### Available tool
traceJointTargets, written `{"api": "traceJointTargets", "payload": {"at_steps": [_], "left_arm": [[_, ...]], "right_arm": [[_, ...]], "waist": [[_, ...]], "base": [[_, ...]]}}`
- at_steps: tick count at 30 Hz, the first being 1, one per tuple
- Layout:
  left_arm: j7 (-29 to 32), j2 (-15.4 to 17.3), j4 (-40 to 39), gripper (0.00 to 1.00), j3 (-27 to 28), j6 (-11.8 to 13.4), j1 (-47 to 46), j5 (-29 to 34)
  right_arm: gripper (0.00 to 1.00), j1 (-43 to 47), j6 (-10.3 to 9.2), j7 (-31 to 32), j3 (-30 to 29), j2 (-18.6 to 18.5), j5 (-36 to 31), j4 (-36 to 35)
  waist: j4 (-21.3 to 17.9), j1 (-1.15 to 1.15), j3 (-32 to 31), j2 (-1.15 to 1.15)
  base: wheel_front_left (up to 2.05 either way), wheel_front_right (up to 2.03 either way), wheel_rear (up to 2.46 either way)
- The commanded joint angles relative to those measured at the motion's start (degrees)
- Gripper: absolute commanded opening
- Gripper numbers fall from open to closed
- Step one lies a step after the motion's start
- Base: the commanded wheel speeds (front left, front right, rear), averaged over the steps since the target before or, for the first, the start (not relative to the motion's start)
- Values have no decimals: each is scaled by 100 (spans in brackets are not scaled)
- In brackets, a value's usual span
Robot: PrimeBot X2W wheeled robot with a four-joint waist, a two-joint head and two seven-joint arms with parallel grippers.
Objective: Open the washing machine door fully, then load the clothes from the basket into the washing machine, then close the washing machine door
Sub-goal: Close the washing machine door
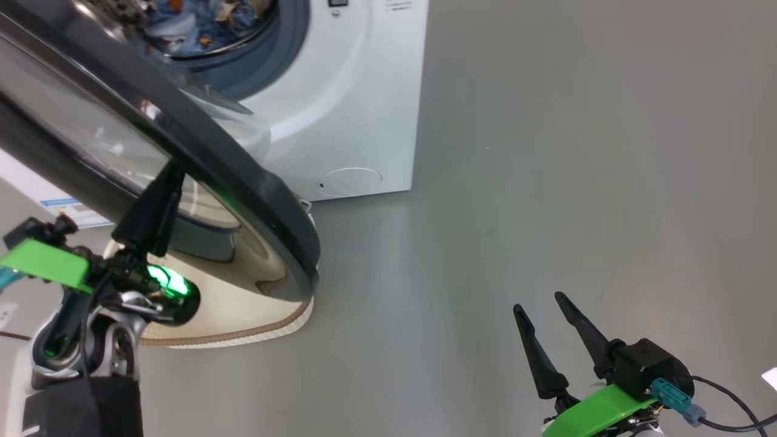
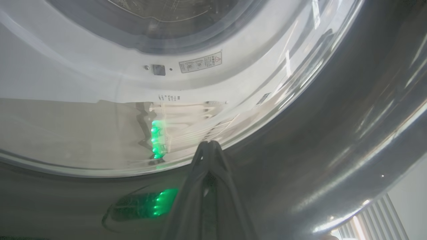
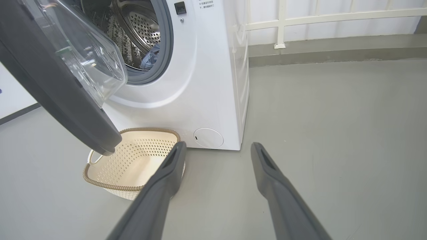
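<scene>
The washing machine [image 1: 352, 91] [image 3: 213, 83] stands at the top left with its door [image 1: 200, 158] [image 3: 56, 83] [image 2: 333, 133] swung partly out. Light-blue clothes [image 1: 194, 24] [image 3: 151, 60] lie inside the drum. My left gripper [image 1: 171, 176] [image 2: 209, 144] is shut, holding nothing, its tips pressed against the door's outer face where the glossy black rim meets the glass. The cream basket [image 1: 243, 315] [image 3: 133, 160] sits on the floor under the door, with no clothes showing in it. My right gripper [image 1: 540, 306] [image 3: 217, 146] hangs open over bare floor at the lower right, apart from everything.
Grey floor [image 1: 546, 182] spreads to the right of the machine. A white railing [image 3: 317, 16] and a low kerb run along the back wall. A blue label sticker [image 1: 67, 209] shows on a white panel at the left.
</scene>
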Motion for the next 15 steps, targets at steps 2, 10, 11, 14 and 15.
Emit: {"api": "traceJointTargets", "payload": {"at_steps": [2, 10, 11, 14, 15], "left_arm": [[-62, 113, -102, 0, 185, -55, -236, 114], [-268, 113, -74, 0, 286, -56, -322, 312], [-308, 113, -82, 0, 305, -56, -317, 352], [-382, 113, -106, 0, 351, -56, -286, 427], [-404, 113, -116, 0, 361, -56, -264, 450]], "right_arm": [[100, -137, 9, -70, 123, 34, -61, -153], [100, -167, 9, -70, 116, 38, -16, -169], [100, -165, 9, -70, 112, 39, -7, -171], [100, -156, 9, -70, 101, 39, 12, -171], [100, -157, 9, -70, 105, 39, 3, -175]], "waist": [[-103, 0, 62, 0], [-199, 0, 79, 0], [-199, 0, 74, 0], [-184, 0, 40, 0], [-173, 0, 23, 0]], "base": [[0, 0, 0], [0, 0, 0], [0, 0, 0], [0, 0, 0], [0, 0, 0]]}}
